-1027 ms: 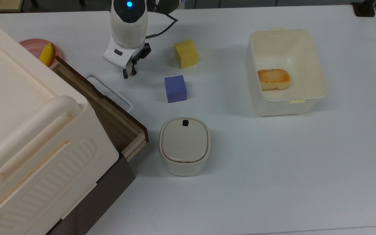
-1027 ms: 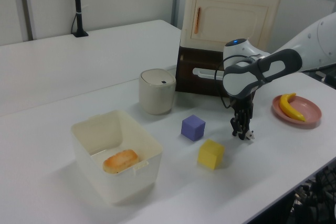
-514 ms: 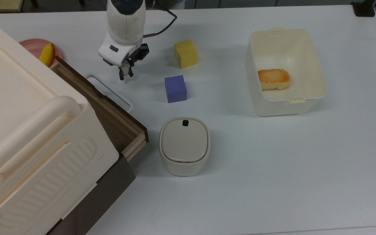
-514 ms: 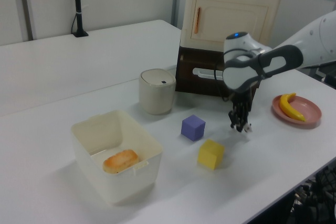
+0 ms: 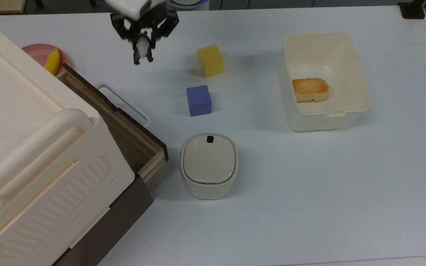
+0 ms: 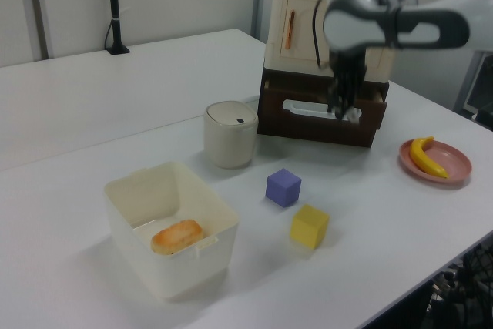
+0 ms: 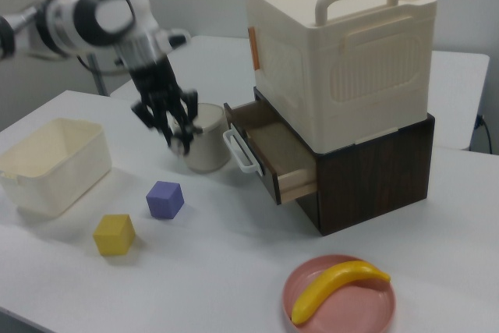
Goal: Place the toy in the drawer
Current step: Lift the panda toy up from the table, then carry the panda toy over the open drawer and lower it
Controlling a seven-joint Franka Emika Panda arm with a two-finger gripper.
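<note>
Raised clear of the table beside the open drawer [image 7: 274,155], on its white-handle side, the gripper [image 5: 142,55] pinches the toy [image 5: 142,47], a tiny, seemingly rigid, light figurine, probably best squeezed across its body since it could easily slip.

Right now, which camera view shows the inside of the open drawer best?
The right view: it looks down into the drawer, showing its brown floor and side walls behind the white handle. The top view shows a strip of the inside under the cabinet's overhang. The left view shows the front, partly behind the pincer.
</note>
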